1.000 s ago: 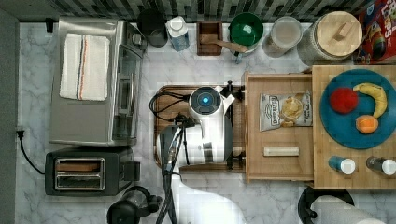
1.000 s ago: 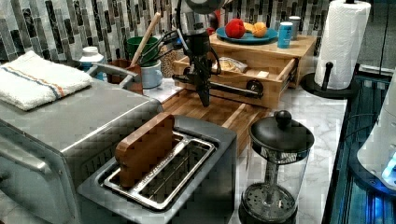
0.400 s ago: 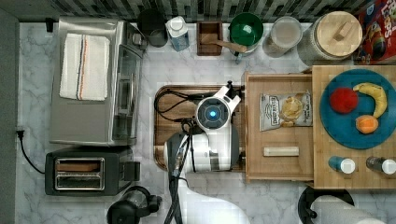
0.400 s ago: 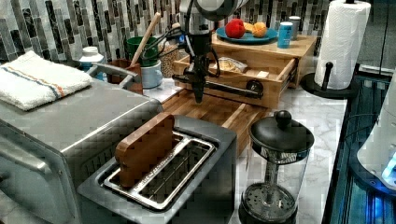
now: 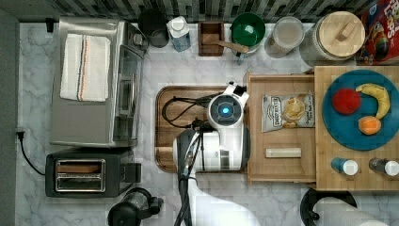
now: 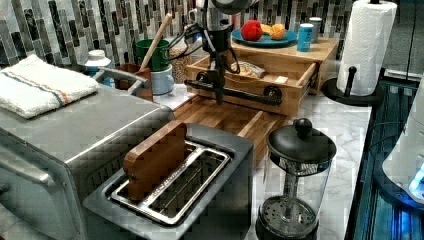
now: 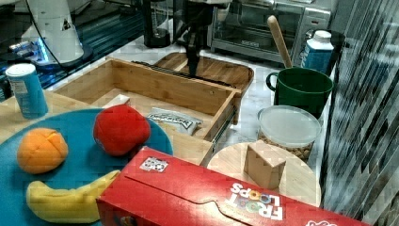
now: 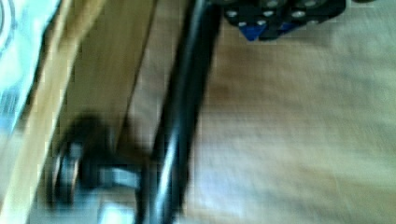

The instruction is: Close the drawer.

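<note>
Centre-right of the top view, drawer (image 5: 282,160) pulled out toward the top view's left, over brown tray (image 5: 164,127), with snack bag (image 5: 288,111) and pale bar (image 5: 283,152) inside. Upper centre of the left view, gripper (image 6: 218,95) hangs at black handle (image 6: 240,93). The claw is together.

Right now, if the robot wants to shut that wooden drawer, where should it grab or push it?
Probably the long black bar handle across the front of the drawer. It stands off the front on two posts and runs the full width, so contact near its middle, from the brown tray side, should push it in straight. The gripper is at that bar.
</note>
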Controlling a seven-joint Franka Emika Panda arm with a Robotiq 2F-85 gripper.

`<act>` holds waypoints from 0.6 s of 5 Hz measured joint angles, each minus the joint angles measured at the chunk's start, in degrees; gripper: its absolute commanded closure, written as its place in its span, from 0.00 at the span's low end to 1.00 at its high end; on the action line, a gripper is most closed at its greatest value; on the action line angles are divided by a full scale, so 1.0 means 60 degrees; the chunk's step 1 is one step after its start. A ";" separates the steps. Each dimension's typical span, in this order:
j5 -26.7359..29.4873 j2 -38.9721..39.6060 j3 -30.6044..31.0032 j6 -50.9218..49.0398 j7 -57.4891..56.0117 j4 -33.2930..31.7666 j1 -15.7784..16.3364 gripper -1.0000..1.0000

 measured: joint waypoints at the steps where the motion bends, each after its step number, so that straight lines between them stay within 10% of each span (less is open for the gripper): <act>1: 0.0061 0.0061 -0.0113 -0.0336 -0.0336 0.0056 -0.0191 1.00; 3: 0.0695 0.0120 -0.0430 -0.0518 -0.1511 0.0242 -0.0628 1.00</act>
